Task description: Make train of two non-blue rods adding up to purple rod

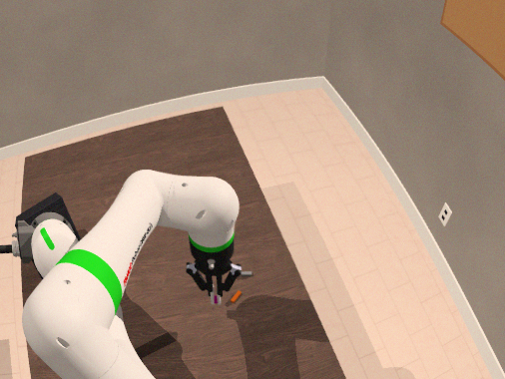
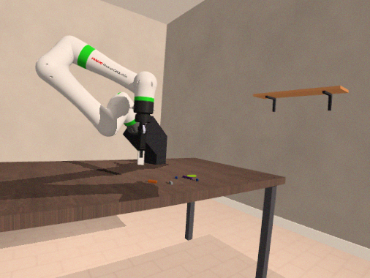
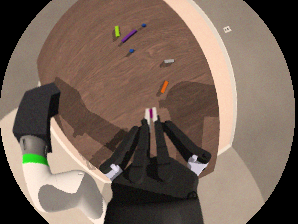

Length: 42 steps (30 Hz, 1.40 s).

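Magenta rod (image 3: pixel 153 115) sits pinched between our gripper (image 1: pixel 216 295) fingers, above the desk, with the orange rod (image 1: pixel 236 296) lying just beside it toward the desk's long floor-side edge, its long axis running diagonally.

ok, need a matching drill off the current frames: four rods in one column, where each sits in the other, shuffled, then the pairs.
Things:
1. magenta rod
2. orange rod
3. grey rod
4. lime rod

Places:
A. lying on the table in the far cluster, beside the purple rod
B. pinched between the fingers of the gripper
C. lying alone between the orange rod and the far cluster
D. lying on the table close beside the gripper's fingertips

Pairs: 1-B, 2-D, 3-C, 4-A
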### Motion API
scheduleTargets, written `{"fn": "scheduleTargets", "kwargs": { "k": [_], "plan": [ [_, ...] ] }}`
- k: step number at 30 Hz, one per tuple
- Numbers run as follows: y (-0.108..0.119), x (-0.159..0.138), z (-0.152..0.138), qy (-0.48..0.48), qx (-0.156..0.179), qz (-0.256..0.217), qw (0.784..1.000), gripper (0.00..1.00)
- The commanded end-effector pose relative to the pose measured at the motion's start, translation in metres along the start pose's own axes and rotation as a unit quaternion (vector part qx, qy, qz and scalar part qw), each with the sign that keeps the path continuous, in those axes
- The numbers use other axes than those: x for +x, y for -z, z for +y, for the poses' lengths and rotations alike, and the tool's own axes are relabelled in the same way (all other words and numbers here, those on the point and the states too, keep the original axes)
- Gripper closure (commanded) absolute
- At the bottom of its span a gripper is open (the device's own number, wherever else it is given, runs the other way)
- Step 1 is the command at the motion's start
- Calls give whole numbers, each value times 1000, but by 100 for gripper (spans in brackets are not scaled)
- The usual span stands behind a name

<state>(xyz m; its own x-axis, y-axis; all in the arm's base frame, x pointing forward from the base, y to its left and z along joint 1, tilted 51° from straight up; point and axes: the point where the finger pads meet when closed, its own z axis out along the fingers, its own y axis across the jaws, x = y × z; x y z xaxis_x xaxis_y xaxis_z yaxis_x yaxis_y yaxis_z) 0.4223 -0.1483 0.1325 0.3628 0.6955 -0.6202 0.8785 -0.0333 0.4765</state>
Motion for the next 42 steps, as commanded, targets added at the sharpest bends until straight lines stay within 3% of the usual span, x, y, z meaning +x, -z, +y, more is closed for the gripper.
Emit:
{"fn": "scheduleTargets", "kwargs": {
  "k": [1, 8, 17, 42],
  "plan": [
    [-15, 0, 1, 0, -1, 0, 1000, 97],
    [-45, 0, 1, 0, -1, 0, 1000, 97],
    [-60, 0, 1, 0, -1, 0, 1000, 97],
    [-62, 0, 1, 0, -1, 0, 1000, 97]
  ]
}}
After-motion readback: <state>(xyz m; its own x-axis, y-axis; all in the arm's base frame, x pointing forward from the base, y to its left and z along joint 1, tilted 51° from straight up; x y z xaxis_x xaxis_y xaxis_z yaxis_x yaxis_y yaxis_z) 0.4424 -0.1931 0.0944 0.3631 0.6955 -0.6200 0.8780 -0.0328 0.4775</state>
